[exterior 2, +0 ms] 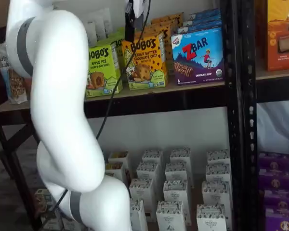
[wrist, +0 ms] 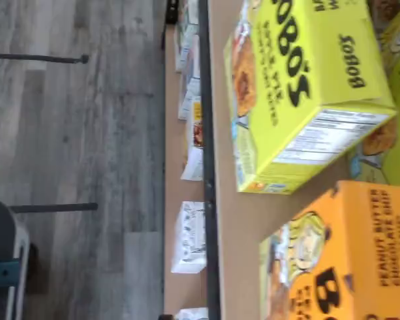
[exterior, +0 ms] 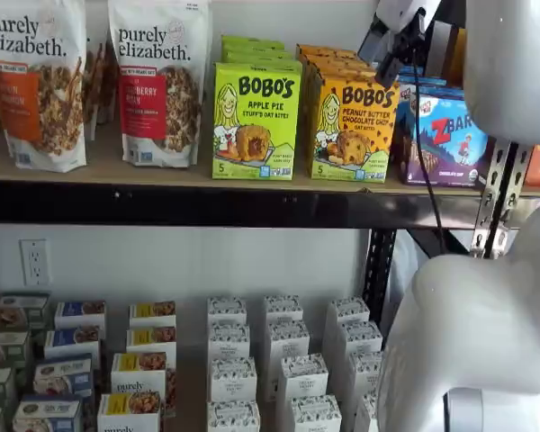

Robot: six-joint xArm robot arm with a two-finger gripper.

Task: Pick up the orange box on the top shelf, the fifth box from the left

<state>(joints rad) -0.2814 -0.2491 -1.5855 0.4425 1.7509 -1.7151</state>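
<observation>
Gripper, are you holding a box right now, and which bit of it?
No, nothing is held. The gripper hangs above the orange box, which stands on the top shelf.

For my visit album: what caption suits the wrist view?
Looking down along the top shelf: the orange box beside a lime-green Bobo's carton.

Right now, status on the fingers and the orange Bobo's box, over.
Gripper above the orange box, fingers side-on, nothing held. Orange box upright on the top shelf, untouched. Lime-green Bobo's box and blue ZBar box close on either side.
</observation>
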